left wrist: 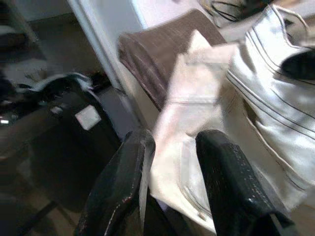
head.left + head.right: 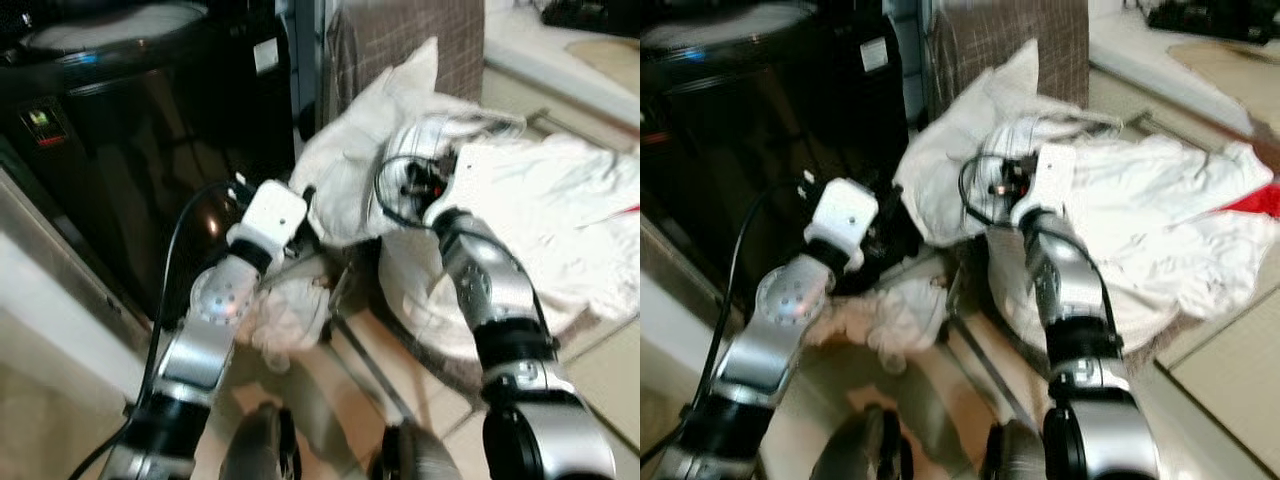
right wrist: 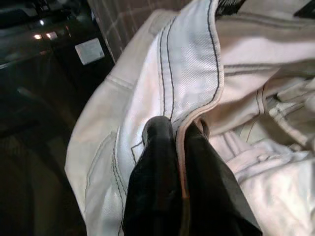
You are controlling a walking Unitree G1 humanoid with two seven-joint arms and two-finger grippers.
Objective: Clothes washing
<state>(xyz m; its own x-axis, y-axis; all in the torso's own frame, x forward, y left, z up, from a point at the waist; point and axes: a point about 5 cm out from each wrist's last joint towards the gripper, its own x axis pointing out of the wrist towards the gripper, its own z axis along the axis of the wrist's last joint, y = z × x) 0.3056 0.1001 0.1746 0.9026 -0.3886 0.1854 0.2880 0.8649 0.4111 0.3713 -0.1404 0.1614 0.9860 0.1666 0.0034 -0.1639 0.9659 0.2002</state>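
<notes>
— Where's the white garment (image 2: 560,210)?
— Heaped over the chair covered in brown checked fabric (image 2: 610,370), just beside the black washing machine (image 2: 120,130).
— The right gripper (image 3: 178,135)?
— Its fingers are pressed together on a stitched hem of that garment.
— And the left gripper (image 1: 172,147)?
— Fingers spread, nothing between them, near the cloth's edge by the brown checked fabric (image 1: 162,54).
</notes>
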